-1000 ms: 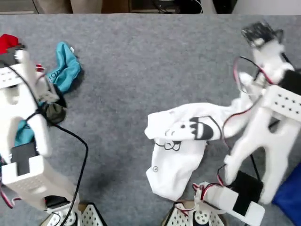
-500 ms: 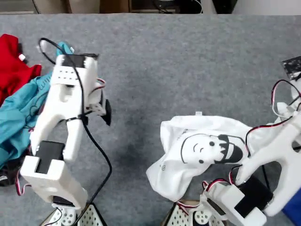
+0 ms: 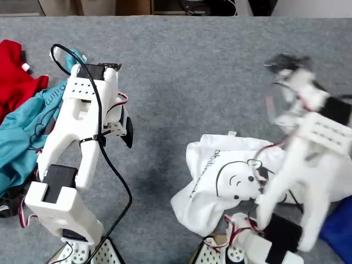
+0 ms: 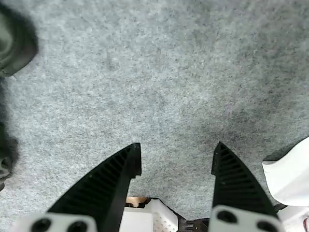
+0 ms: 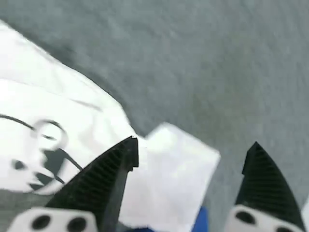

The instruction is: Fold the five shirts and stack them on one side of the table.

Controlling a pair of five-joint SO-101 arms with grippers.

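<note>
A white shirt [image 3: 231, 179] with a cartoon face lies crumpled at the table's front right; it also appears as the white shirt [image 5: 72, 145] under the right wrist camera. My right gripper [image 5: 190, 150] hovers open above its sleeve, holding nothing. The right arm [image 3: 308, 143] rises over the shirt's right part. My left gripper [image 4: 176, 154] is open over bare grey felt, and in the high view the left gripper [image 3: 125, 129] sits left of centre. A teal shirt [image 3: 27, 132] and a red shirt [image 3: 14, 77] lie heaped at the left edge.
A blue cloth [image 3: 336, 228] shows at the front right corner, partly under the right arm. A dark garment [image 4: 12, 38] lies at the edge of the left wrist view. Grey felt [image 3: 192, 71] covers the table, with open space across the middle and back.
The right arm has swung up and back from the table's right edge to above the white shirt, which has shifted and rumpled. The left arm has barely moved in the last half second.
</note>
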